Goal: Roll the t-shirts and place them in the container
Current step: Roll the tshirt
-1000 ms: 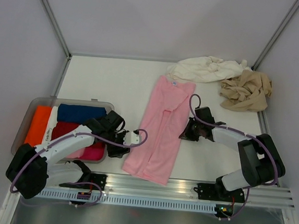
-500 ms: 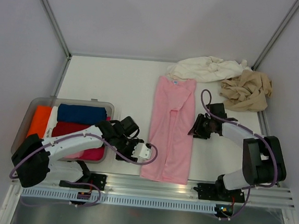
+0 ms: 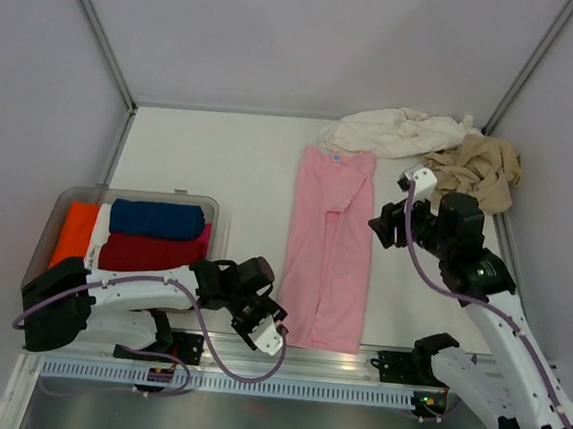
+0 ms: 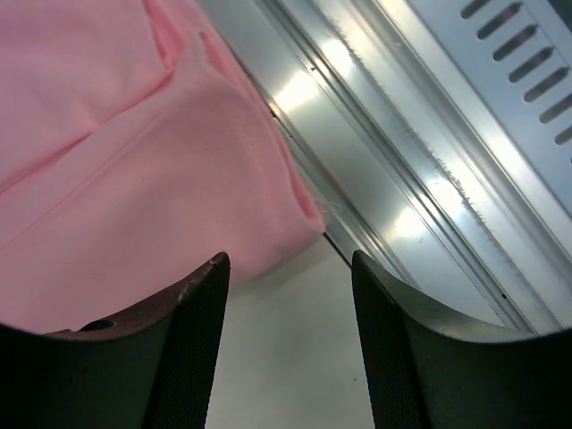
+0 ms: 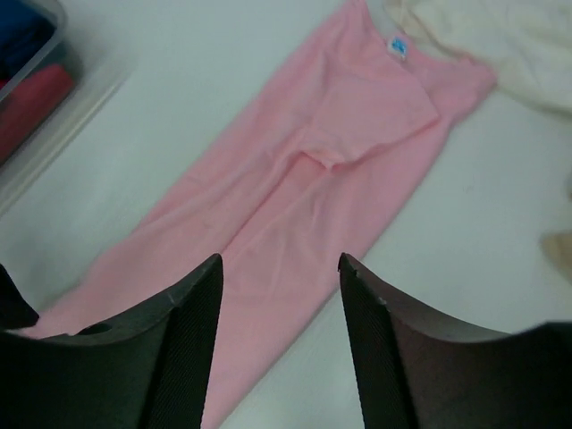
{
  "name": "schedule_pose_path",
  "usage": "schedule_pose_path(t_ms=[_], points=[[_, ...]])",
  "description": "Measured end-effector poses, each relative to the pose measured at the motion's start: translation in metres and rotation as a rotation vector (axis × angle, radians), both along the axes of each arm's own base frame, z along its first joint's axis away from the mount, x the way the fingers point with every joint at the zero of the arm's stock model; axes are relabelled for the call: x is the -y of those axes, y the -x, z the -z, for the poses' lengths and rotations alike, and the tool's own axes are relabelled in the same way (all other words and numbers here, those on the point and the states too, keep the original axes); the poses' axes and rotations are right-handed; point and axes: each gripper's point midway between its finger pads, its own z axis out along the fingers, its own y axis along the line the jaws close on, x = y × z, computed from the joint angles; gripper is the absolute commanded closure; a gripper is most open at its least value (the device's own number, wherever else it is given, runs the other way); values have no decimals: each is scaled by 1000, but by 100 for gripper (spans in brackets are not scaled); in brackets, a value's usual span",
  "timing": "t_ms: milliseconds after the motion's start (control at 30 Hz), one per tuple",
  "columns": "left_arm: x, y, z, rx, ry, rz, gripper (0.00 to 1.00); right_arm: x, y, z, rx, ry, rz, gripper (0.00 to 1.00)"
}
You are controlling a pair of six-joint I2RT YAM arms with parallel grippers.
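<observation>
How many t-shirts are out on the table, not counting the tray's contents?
3. The pink shirt lies flat in a long strip mid-table; the cream-white shirt is crumpled at the far right; the tan shirt is bunched beside it. Another could hide under the heaps.

White table (image 3: pixel 211 158) — pale walls (image 3: pixel 312 36) (metal-framed) around.

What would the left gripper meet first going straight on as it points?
Likely the bare table beside the near hem corner of the pink t-shirt; the open left gripper angles down there. Depth is unclear, so it might clip the hem.
</observation>
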Motion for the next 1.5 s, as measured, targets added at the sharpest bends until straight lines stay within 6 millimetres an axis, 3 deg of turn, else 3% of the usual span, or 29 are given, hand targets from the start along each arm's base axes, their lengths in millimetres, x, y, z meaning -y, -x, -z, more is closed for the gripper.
schedule_pose_path(t_ms=[67,133,300,400,600,700,1000,1133,1300,1433,1467,1500], points=[[-6,8,10,8,-10,49,37,-11,19,-10,154,62,-156,36],[-8,10,16,20,-12,80,37,-10,39,0,263,174,-300,37],[3,6,21,39,0,107,37,-12,90,78,221,507,-725,39],[7,3,22,49,8,113,38,-16,127,120,144,638,-1012,48],[10,1,21,86,29,152,46,-35,193,162,180,769,-1497,54],[11,-1,21,96,32,151,47,-35,215,171,189,762,-1606,55],[13,5,20,88,37,169,47,-39,249,212,242,812,-1819,53],[12,5,25,80,20,170,49,-37,247,223,252,832,-1813,52],[11,6,28,72,8,171,50,-44,234,222,314,871,-1760,52],[11,6,29,65,5,164,57,-46,228,222,335,895,-1733,52],[11,6,29,58,1,158,58,-46,228,222,336,895,-1733,53],[12,6,29,55,-1,155,62,-47,228,223,337,894,-1733,62]])
